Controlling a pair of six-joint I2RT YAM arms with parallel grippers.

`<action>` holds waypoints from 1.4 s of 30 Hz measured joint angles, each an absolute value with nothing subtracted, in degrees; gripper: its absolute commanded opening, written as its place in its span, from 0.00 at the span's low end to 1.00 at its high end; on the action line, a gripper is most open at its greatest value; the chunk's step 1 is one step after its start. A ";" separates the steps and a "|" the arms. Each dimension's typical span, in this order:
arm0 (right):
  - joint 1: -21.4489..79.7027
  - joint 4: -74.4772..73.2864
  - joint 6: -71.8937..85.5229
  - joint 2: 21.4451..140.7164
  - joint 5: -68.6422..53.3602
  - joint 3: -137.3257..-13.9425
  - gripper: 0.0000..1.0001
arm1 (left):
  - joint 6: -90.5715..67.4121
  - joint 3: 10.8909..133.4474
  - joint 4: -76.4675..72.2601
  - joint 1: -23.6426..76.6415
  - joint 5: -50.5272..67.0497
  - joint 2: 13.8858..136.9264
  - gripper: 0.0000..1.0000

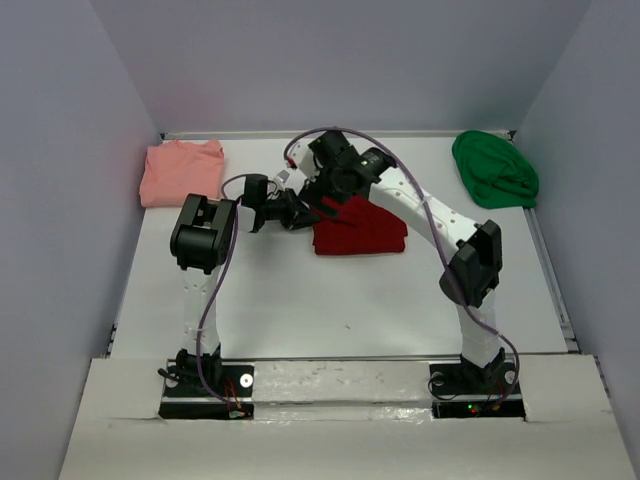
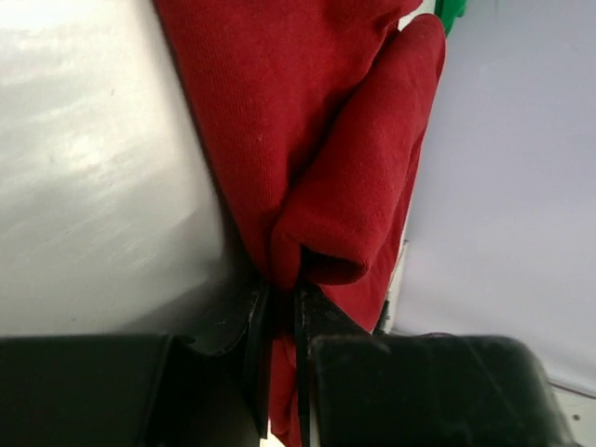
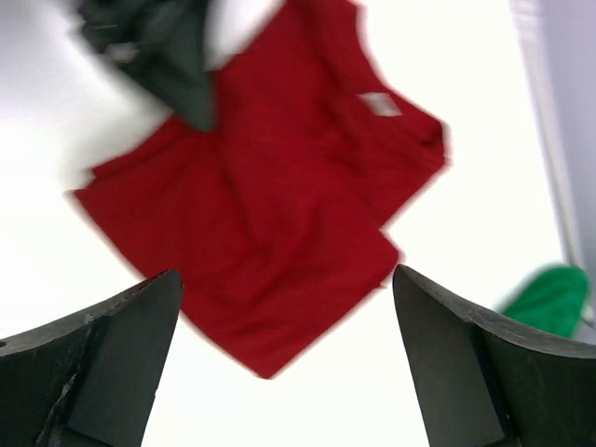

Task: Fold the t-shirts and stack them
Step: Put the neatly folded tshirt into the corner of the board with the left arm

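A dark red t-shirt (image 1: 362, 229) lies partly folded in the middle of the table. My left gripper (image 1: 305, 214) is shut on its left edge; in the left wrist view the fingers (image 2: 284, 291) pinch a fold of red cloth (image 2: 307, 121). My right gripper (image 3: 287, 275) hangs open above the red t-shirt (image 3: 270, 205) with nothing between its fingers; from the top it sits just behind the shirt's left end (image 1: 325, 195). A salmon-pink t-shirt (image 1: 182, 171) lies folded at the back left. A bright green t-shirt (image 1: 494, 170) is bunched at the back right.
Grey walls close the table on three sides. The green t-shirt (image 3: 554, 298) shows at the right edge of the right wrist view. Both arms reach over the table's middle back. The left gripper's dark body (image 3: 168, 56) is blurred in the right wrist view.
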State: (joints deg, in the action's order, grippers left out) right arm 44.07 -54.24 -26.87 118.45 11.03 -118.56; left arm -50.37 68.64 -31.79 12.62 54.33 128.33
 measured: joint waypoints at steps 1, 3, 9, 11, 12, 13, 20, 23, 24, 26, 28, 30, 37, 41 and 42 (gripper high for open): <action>42.87 -52.99 -27.22 116.81 12.75 -118.50 1.00 | -49.25 69.41 -30.30 12.62 53.98 128.16 0.00; 39.66 -50.59 -27.44 114.56 15.00 -117.93 1.00 | -46.41 70.98 -27.49 12.58 53.23 127.94 0.00; 24.56 -41.47 -28.49 110.72 20.03 -105.25 1.00 | -34.76 80.14 -12.73 11.99 48.95 127.70 0.00; 21.54 -40.45 -29.12 110.61 21.80 -99.53 1.00 | -31.09 83.13 -8.51 11.64 47.70 127.70 0.00; 21.17 -39.72 -29.32 110.61 22.37 -97.32 1.00 | -28.80 84.44 -6.66 11.31 46.98 127.70 0.00; 21.02 -39.42 -29.63 110.61 22.63 -94.78 1.00 | -27.57 85.08 -5.61 11.09 46.61 127.63 0.00; 23.14 -37.26 -30.22 110.17 22.44 -87.64 1.00 | -15.22 86.37 6.24 6.52 42.02 126.48 0.00; 23.22 -36.69 -30.24 109.25 22.44 -87.15 1.00 | -9.82 90.17 13.47 4.14 40.03 126.69 0.00; 23.22 -36.38 -30.24 108.75 22.44 -87.15 1.00 | -7.70 91.48 15.77 3.31 38.83 126.80 0.00; 23.22 -35.55 -30.26 107.50 22.48 -87.15 1.00 | -4.58 92.47 18.50 1.56 36.99 126.78 0.00; 23.20 -35.18 -30.24 106.54 22.46 -87.15 1.00 | -2.87 92.49 19.73 0.27 36.49 126.54 0.00; 23.20 -34.96 -30.22 105.75 22.44 -87.07 1.00 | -1.26 92.42 20.71 -0.14 34.63 125.84 0.00; 23.20 -34.00 -29.95 104.25 21.45 -83.09 1.00 | 4.03 95.48 26.81 0.75 25.50 124.90 0.00; 23.20 -33.98 -29.54 103.96 20.53 -80.40 1.00 | 6.28 100.47 30.68 0.95 19.03 125.19 0.00; 23.20 -33.98 -29.47 103.94 20.45 -80.05 1.00 | 6.59 100.92 30.81 0.93 18.13 125.19 0.00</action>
State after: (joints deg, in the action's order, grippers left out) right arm 23.20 -33.98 -29.47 103.94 20.45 -80.05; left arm 6.59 100.92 30.81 0.93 18.13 125.19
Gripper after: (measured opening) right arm 0.994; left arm 0.196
